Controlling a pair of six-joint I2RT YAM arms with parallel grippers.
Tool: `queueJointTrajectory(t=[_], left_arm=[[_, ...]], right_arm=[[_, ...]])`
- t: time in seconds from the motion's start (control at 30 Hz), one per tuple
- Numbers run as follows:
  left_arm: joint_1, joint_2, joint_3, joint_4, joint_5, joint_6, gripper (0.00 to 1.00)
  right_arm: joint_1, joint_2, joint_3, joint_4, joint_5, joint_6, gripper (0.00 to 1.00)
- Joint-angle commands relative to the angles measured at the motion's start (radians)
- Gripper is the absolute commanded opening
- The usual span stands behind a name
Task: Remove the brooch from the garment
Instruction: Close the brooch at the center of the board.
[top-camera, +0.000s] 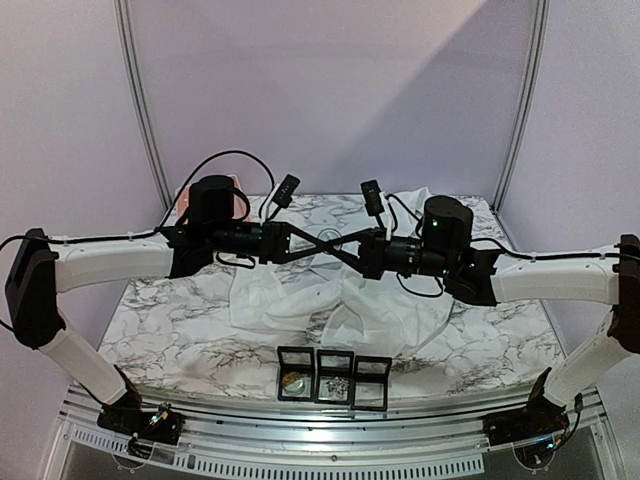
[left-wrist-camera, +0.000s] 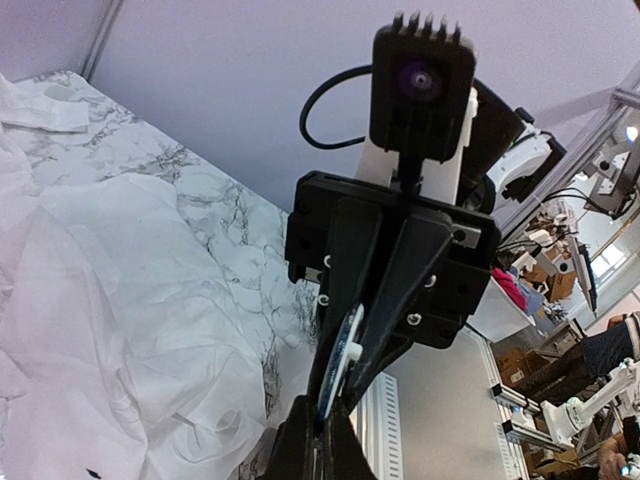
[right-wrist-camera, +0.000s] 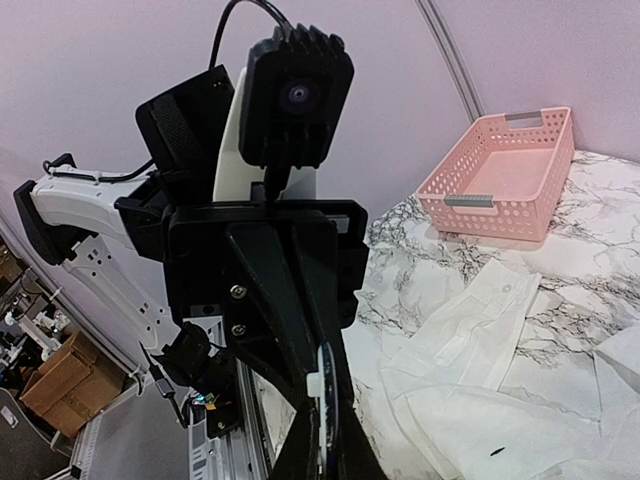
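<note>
1. The left gripper (top-camera: 322, 243) reaches in from 9 o'clock. Its fingers (right-wrist-camera: 285, 300) are clenched to a narrow wedge, and their tips nip a small flat pale piece with a blue edge, the brooch (left-wrist-camera: 346, 352). It is too small to show any detail.
2. The right gripper (top-camera: 340, 247) comes in from 3 o'clock, tip to tip with the left. Its fingers (left-wrist-camera: 405, 270) are likewise pressed together on the other end of the brooch.
3. The brooch hangs in the air between the two grippers, clear of the cloth.
4. The garment (top-camera: 300, 295) lies crumpled on the marble table (top-camera: 170, 320), directly below the grippers.
5. A pink basket (right-wrist-camera: 505, 175) stands at the table's 10 o'clock.
6. Three black boxes (top-camera: 335, 378) sit at 6 o'clock.
</note>
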Motion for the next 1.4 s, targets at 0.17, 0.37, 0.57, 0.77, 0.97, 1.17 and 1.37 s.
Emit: queueJointTrajectory(t=[0.17,0.37,0.57,0.77,0.97,1.17,1.37], left_arm=[[0.059,0.02,-0.011,-0.041,-0.035,-0.037,0.0],[0.067,0.026,-0.012,-0.039,-0.043,-0.047,0.0],[0.076,0.034,-0.014,-0.042,-0.053,-0.057,0.0],[0.078,0.039,-0.012,-0.04,-0.049,-0.061,0.0],[0.077,0.04,-0.012,-0.042,-0.05,-0.059,0.0],[0.075,0.035,-0.016,-0.022,-0.027,-0.058,0.0],[0.073,0.032,-0.015,-0.015,-0.014,-0.053,0.0]], right_arm=[[-0.028,-0.079,-0.04,0.02,0.167,-0.004,0.04],[-0.027,-0.1,-0.067,0.035,0.208,-0.002,0.04],[-0.028,-0.123,-0.096,0.052,0.248,0.004,0.04],[-0.027,-0.14,-0.118,0.061,0.293,0.002,0.04],[-0.028,-0.144,-0.131,0.059,0.368,-0.001,0.05],[-0.028,-0.112,-0.102,0.029,0.444,-0.048,0.06],[-0.027,-0.059,-0.061,-0.014,0.498,-0.095,0.08]])
